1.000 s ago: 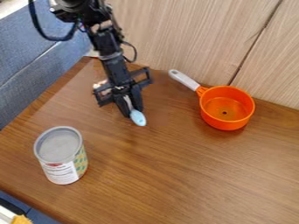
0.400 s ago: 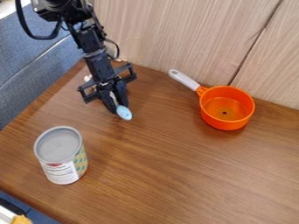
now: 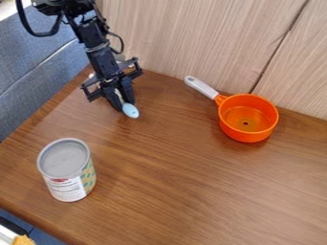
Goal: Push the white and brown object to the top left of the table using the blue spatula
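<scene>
The black gripper hangs over the upper left of the table, shut on the blue spatula. The spatula's light blue end sticks out below the fingertips, pointing down and slightly right. Behind the gripper, near the table's top left edge, a small pale part of the white and brown object shows; the arm hides most of it, and whether the spatula touches it cannot be told.
An orange pot with a grey-white handle stands at the right, near the wooden wall panel. A can stands upright at the lower left. Blue cushioned fabric borders the table's left edge.
The gripper has moved left and a little up toward the table's top left, carrying the spatula. The pale object behind it has also shifted up and left. Pot and can have stayed put.
</scene>
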`<state>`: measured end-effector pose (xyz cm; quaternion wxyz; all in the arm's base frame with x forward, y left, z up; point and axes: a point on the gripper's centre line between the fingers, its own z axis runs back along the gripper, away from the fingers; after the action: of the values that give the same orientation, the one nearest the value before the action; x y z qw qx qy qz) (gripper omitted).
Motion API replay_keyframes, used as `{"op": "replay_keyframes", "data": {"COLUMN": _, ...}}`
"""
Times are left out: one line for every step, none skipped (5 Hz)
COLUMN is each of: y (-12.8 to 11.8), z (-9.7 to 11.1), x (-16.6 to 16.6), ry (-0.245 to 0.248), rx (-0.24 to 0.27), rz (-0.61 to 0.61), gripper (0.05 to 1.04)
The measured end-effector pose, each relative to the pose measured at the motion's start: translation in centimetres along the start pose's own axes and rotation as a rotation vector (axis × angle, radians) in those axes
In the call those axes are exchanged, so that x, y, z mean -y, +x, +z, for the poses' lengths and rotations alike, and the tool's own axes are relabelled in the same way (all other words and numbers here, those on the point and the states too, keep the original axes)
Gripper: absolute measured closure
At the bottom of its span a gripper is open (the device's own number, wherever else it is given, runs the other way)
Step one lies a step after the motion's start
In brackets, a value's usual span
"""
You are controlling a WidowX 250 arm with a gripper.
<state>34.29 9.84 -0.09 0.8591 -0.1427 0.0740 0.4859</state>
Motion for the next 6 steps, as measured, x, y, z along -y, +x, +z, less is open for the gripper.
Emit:
{"op": "replay_keyframes", "data": {"y": 0.8, "z": 0.5, "x": 0.6, "ry": -0.01, "rx": 0.011, "rz": -0.005, "gripper": 0.838}}
{"op": "replay_keyframes", "data": {"y": 0.8, "z": 0.5, "x": 0.6, "ry": -0.004, "rx": 0.012, "rz": -0.002, "gripper": 0.838}}
{"op": "replay_keyframes", "data": {"y": -0.4, "z": -0.8, "x": 0.2, "ry": 0.027, "rx": -0.012, "rz": -0.014, "gripper": 0.838}}
{"op": "replay_keyframes", "data": {"y": -2.4, "z": -1.2, "x": 0.3, "ry": 0.052, "rx": -0.018, "rz": -0.062, "gripper": 0.838}}
{"op": "replay_keyframes", "data": {"y": -4.3, "z": -2.0, "x": 0.3, "ry": 0.091, "rx": -0.033, "rz": -0.114, "gripper": 0.838}}
{"op": "replay_keyframes", "data": {"y": -5.6, "z": -2.4, "x": 0.7, "ry": 0.11, "rx": -0.036, "rz": -0.151, "gripper": 0.798}}
